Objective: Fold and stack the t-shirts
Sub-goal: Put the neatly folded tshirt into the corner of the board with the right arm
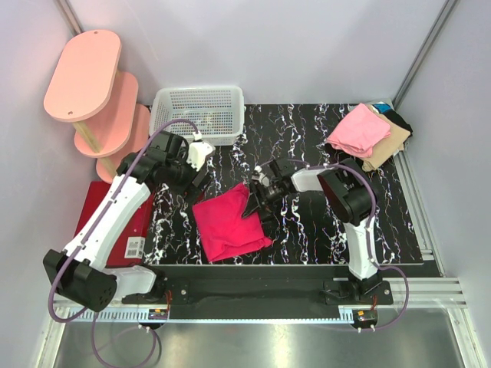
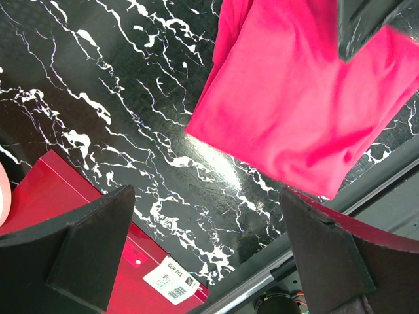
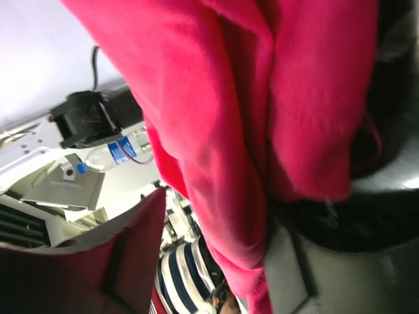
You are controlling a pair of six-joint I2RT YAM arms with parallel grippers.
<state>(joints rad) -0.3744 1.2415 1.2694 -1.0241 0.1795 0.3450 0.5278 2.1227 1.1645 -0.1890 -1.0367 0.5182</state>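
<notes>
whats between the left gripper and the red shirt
Only bare black marbled table. The left wrist view shows that stretch running from the open left gripper to the near edge of the red shirt, with nothing lying on it.

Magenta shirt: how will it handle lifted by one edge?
Likely floppy: the magenta t-shirt folds and drapes in creases. Probably light; pushed, it would bunch or slide on the glossy table, not roll. Lifted by one edge, the fold may open.

Magenta t-shirt (image 1: 227, 227), basket (image 1: 198, 110) on marbled table (image 1: 305, 142)

magenta t-shirt (image 1: 226, 224) folded centrally, folded shirts (image 1: 367, 134) piled far right
</notes>
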